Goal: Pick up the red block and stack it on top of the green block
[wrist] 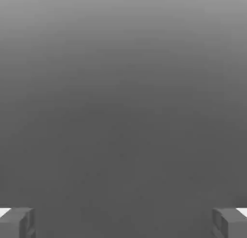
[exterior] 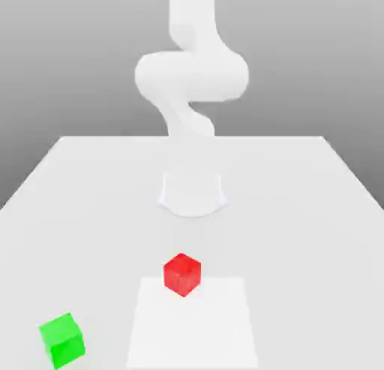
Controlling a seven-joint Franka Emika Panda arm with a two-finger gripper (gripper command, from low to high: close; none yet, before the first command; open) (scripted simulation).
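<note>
With 12 o'clock pointing up the exterior view, the red block [exterior: 182, 275] sits near the middle of the tabletop [exterior: 300, 248], one corner turned toward the camera. The green block [exterior: 63, 341] lies well apart from it at 8 o'clock, also turned at an angle. A pale square patch [exterior: 193, 323] spreads at the red block's 6 o'clock, and the block overlaps its far edge in that view. At the block's 12 o'clock rises the white arm [exterior: 191, 76], with a rounded white base [exterior: 192, 196] below. The gripper [wrist: 123, 223] has its fingers [wrist: 17, 223] spread wide apart, with neither block between them. The tabletop is smooth and whitish, narrowing toward 12 o'clock, and behind it the grey backdrop [exterior: 315, 61] darkens downward.
</note>
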